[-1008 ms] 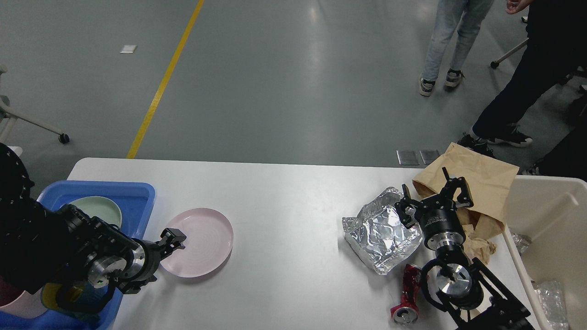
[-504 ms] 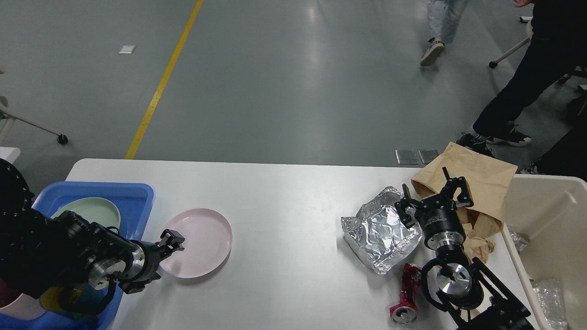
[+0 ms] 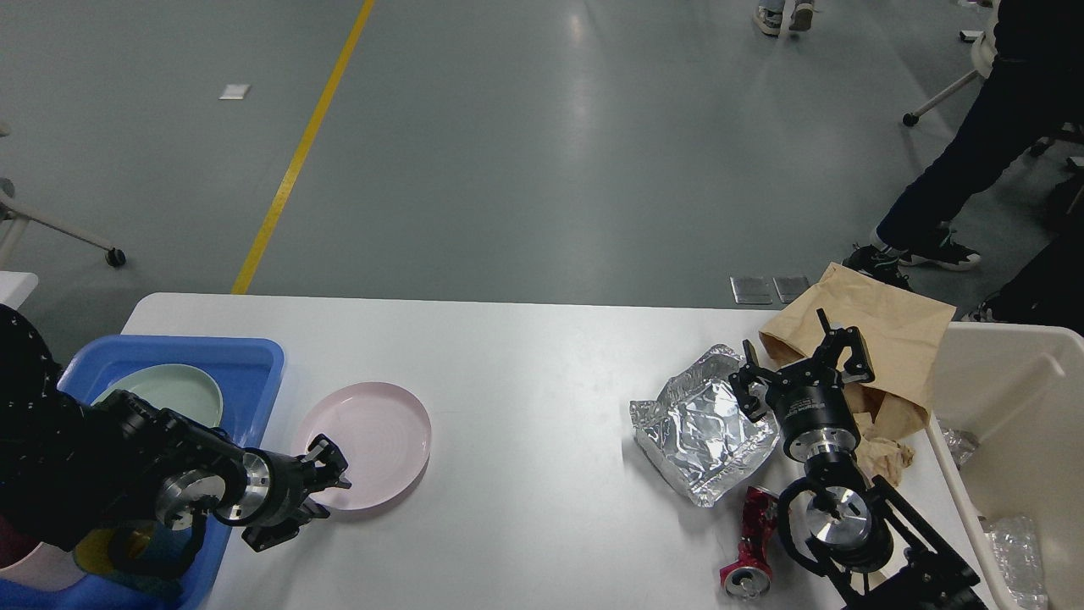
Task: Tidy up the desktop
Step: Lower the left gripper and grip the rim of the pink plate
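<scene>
Counter: white, carrying all items; pink plate near its left edge, beside blue tray; left gripper at plate's near rim, jaws' state unclear; right gripper spread wide over foil. Advice: pinch rim squarely, lift level into tray.

Both arms are black, built of thick rounded segments. The left arm, beside the blue tray, carries a polished silver ring behind its wrist and a silver disc on one joint, ending in a small black two-finger gripper. The right arm shows silver cylindrical joints, an open black bracket frame, faint white lettering on the wrist collar, and slim black fingers.
</scene>
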